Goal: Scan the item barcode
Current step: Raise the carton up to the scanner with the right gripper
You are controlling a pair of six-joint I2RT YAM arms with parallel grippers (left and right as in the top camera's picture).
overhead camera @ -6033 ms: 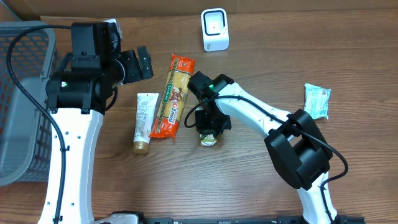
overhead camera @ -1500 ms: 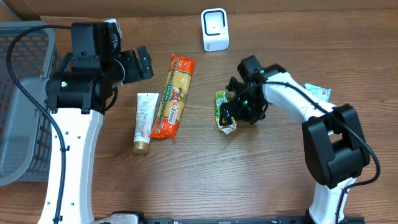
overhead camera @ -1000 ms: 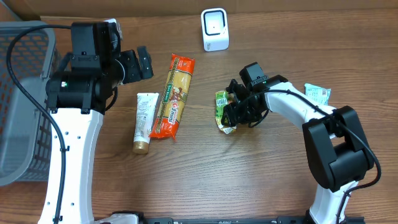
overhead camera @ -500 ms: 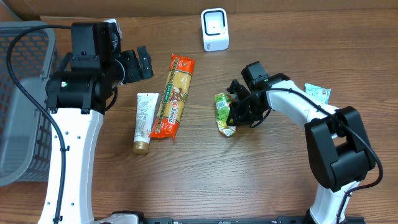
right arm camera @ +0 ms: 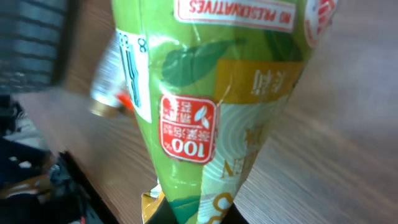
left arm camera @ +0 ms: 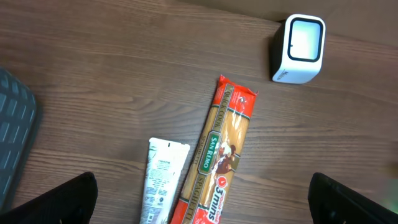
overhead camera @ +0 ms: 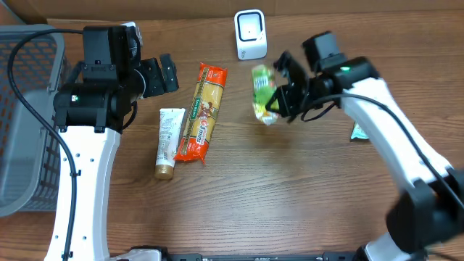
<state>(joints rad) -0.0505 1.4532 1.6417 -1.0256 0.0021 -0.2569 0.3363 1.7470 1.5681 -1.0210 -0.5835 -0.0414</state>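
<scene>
the green pouch (overhead camera: 264, 94) has risen off the desk (overhead camera: 290, 203), pinched in the right gripper (overhead camera: 284, 98), with the scanner (overhead camera: 250, 34) at its 11 o'clock. turn its barcode (right arm camera: 138, 68) squarely toward the scanner window, holding steady.

Wooden desk (overhead camera: 254, 210); long orange-red pasta packet (overhead camera: 203, 112) lying flat, slightly tilted, one end toward the far edge; white tube (overhead camera: 168, 141) just left of it, tan cap at the near end, flat too. Lower ends close, contact unclear; grey mesh basket (overhead camera: 22, 145) at the left edge, well apart from the tube; small teal packet (overhead camera: 358, 131) far right, mostly hidden.
</scene>
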